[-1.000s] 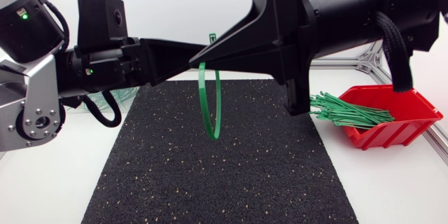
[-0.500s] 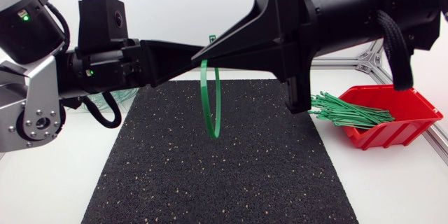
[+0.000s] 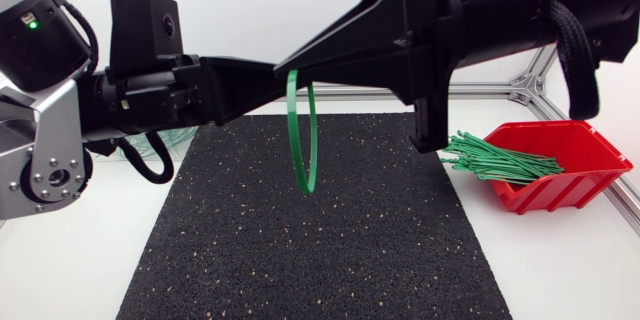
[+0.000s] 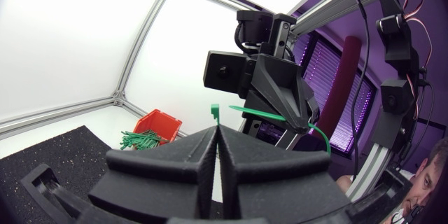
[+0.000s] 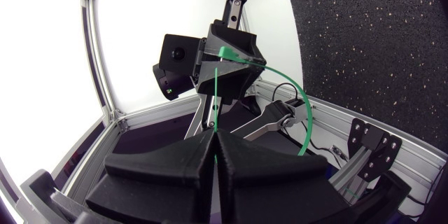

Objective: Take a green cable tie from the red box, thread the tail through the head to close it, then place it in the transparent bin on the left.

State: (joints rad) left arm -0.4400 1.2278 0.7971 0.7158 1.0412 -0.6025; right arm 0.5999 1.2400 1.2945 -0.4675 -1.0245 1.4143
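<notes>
Item: green cable tie (image 3: 293,130), carried in the air between our two pincers, with its loop hanging below both tips.

Left pincer (image 4: 215,134): pressed together on the head end.

Right pincer (image 5: 215,136): pinching the tail strand.

Lock: we cannot tell whether the tail has caught in the head.

Risk, as we judge it: if either pincer lets go early, the loop would spring open and fall to the mat (image 3: 330,250). An uneven pull might twist the tail free.

Left end effector (image 3: 270,74), right end effector (image 3: 286,63) (tips apart), green cable tie (image 3: 292,120) looped below
</notes>
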